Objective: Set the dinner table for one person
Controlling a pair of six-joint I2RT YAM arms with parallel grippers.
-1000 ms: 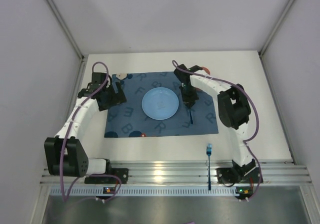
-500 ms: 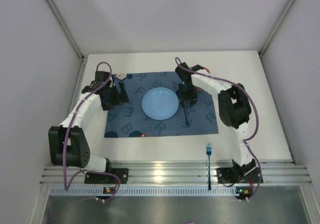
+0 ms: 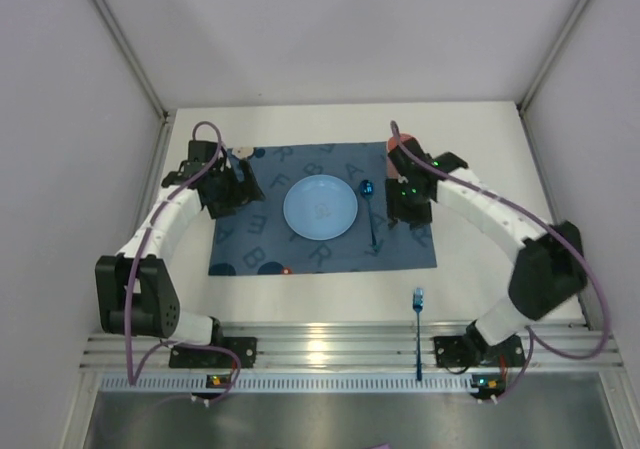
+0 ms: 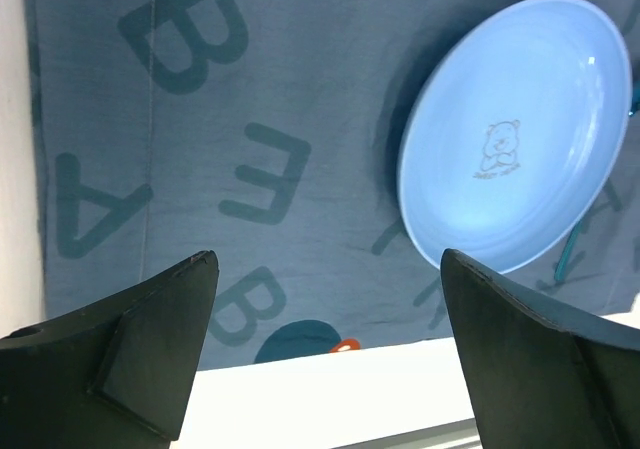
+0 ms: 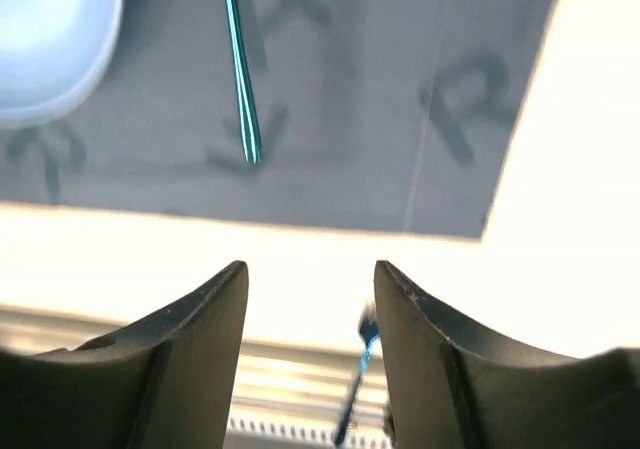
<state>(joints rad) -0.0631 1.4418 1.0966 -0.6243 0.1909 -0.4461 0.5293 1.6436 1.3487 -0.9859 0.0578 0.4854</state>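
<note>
The white dinner table [image 3: 500, 159] carries a dark blue lettered cloth [image 3: 262, 244] with a light blue plate [image 3: 320, 208] at its middle. A blue spoon [image 3: 371, 214] lies on the cloth just right of the plate, bowl away from the arms. A blue fork [image 3: 418, 319] lies across the table's near edge and the rail. My right gripper [image 3: 407, 207] hovers right of the spoon, open and empty. Its wrist view shows the spoon handle [image 5: 240, 89] and the fork [image 5: 358, 369] beyond the gripper [image 5: 311, 269]. My left gripper [image 3: 238, 189] is open over the cloth left of the plate [image 4: 515, 134].
A ribbed aluminium rail [image 3: 320, 354] runs along the near edge. A small reddish thing [image 3: 393, 144] shows behind the right wrist and a small pale thing [image 3: 243, 152] at the cloth's far left corner. Grey walls close in the left, right and far sides.
My right gripper opened, let go of the spoon and drew off to the right; the spoon now lies beside the plate. The left gripper shifted slightly towards the plate.
</note>
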